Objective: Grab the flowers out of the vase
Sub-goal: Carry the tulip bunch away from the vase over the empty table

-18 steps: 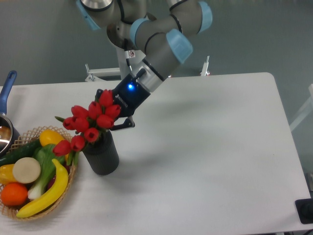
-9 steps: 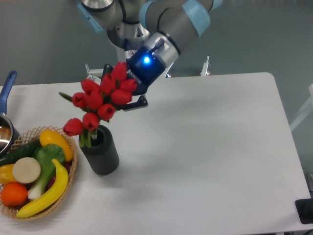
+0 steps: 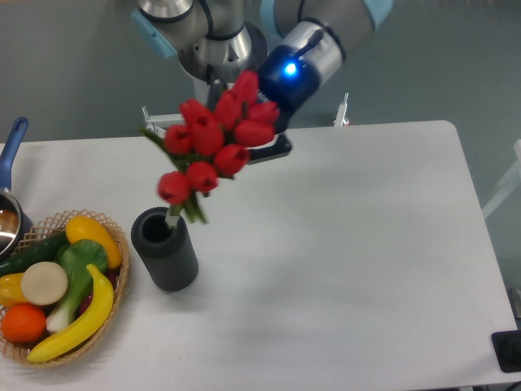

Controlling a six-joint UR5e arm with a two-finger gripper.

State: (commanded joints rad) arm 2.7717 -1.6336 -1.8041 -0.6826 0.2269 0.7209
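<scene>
The flowers (image 3: pixel 213 138), a bunch of red tulip buds on green stems, hang in the air above the table with my gripper (image 3: pixel 259 138) shut on them from behind. Most of the fingers are hidden by the buds; a black fingertip (image 3: pixel 277 149) shows at the right. The stem ends (image 3: pixel 193 210) are free of the vase, just above and right of its mouth. A thin pale stalk (image 3: pixel 172 221) still reaches toward the rim. The vase (image 3: pixel 165 249), a dark ribbed cylinder, stands upright at the table's left, its round mouth open.
A wicker basket (image 3: pixel 59 285) with a banana, pepper, orange and greens sits left of the vase. A pot with a blue handle (image 3: pixel 11 155) pokes in at the left edge. The arm's base (image 3: pixel 213 49) stands behind the table. A dark object (image 3: pixel 507 350) sits at the bottom right corner.
The gripper has risen up and to the right with the flowers. The stems have slid out of the vase, which has stayed in place.
</scene>
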